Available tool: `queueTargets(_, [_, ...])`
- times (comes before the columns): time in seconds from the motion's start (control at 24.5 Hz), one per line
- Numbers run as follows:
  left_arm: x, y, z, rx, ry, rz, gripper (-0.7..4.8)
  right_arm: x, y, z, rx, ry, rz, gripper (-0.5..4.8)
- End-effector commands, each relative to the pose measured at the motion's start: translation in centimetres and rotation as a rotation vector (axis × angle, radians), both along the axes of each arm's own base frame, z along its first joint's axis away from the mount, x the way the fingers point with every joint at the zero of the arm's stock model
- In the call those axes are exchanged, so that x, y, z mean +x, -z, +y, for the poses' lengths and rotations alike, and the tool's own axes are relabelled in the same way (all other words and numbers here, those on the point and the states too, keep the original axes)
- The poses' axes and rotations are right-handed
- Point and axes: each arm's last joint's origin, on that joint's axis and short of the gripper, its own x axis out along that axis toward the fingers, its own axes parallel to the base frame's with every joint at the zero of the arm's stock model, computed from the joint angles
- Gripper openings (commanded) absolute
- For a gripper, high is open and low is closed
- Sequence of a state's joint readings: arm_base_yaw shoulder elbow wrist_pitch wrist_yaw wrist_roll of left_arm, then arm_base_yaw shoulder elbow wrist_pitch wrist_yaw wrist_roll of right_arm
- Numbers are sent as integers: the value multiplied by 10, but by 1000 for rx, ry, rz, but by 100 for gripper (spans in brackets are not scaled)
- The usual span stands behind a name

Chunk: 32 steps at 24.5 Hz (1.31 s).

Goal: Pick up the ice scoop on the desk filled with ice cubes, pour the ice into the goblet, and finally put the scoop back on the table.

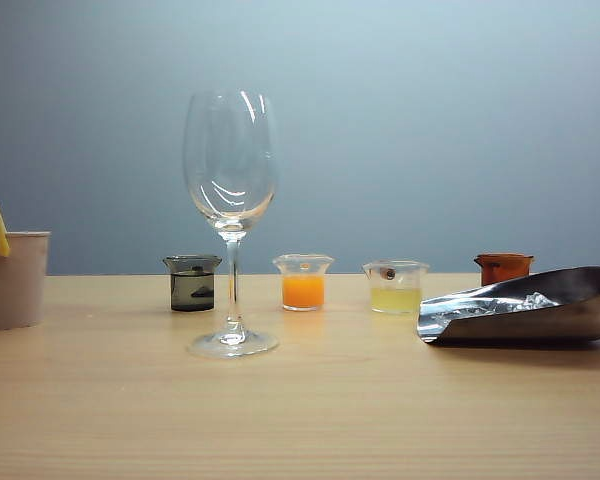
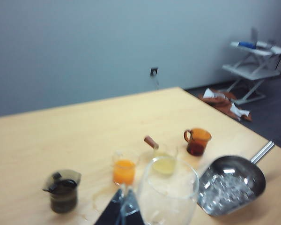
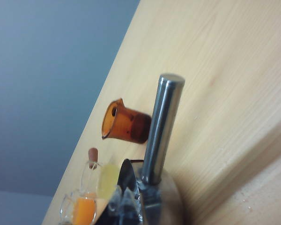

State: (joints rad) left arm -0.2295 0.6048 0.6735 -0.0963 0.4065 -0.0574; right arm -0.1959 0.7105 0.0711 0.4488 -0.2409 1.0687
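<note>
The ice scoop (image 1: 525, 315) lies toward the surface's (image 1: 300, 420) right edge, loaded with ice cubes (image 2: 222, 190); polished metal, stiff and likely slippery, it is best taken by its thin handle (image 3: 161, 126), kept level. The goblet (image 1: 230, 215), left of centre, looks fragile and tippy. The right claw (image 3: 126, 201), beside the handle's root, is together, holding nothing visible; the left claw (image 2: 124, 208), behind the goblet's rim, is blurred and cannot be read.

The goblet (image 1: 231, 215) is stood on the table (image 1: 300, 420), left of the ice scoop (image 1: 525, 310). Ice cubes (image 1: 530, 301) are held inside the scoop. Four small beakers (image 1: 303, 281) are lined up behind.
</note>
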Motion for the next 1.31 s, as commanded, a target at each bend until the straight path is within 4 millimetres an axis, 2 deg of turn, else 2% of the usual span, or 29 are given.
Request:
queueTargets(0.04, [5,1,-15,29,50,-15,-6,11,-1,-1,-5,-28,-59,-6])
queueTargets(0.16, [8,4,-30,54,60,2,-6,21,5,-3,-4,-26,-70,-6])
queueTargets(0.37, [7,4,-35,61,60,3,-5,27,16,-4,8,-30,-30,-5])
queueTargets(0.41, [7,4,-35,62,59,4,-6,30,19,-5,6,-31,-29,72])
queueTargets(0.45, [7,4,-35,62,58,3,-6,31,19,-5,1,-32,-35,125])
queueTargets(0.49, [7,4,-35,69,58,-2,-5,32,20,-5,-2,-32,-42,157])
queueTargets(0.61, [7,5,-35,92,59,-19,-5,37,24,-6,-8,-32,-68,202])
queueTargets(0.65, [8,5,-35,93,60,-16,-6,38,26,-6,-7,-32,-67,237])
queueTargets(0.69, [8,5,-36,94,60,-14,-6,39,28,-7,-6,-33,-63,305])
queueTargets(0.73, [9,6,-36,96,60,-9,-6,41,31,-7,-2,-50,-59,398])
queueTargets(0.78, [9,6,-36,98,60,-5,-6,43,33,-7,-2,-58,-64,423])
queueTargets(0.94, [11,8,-37,104,60,8,-6,56,35,-9,-2,-79,-127,423])
queueTargets(1.31, [14,12,-38,117,62,34,-6,90,36,-15,7,-78,-136,418])
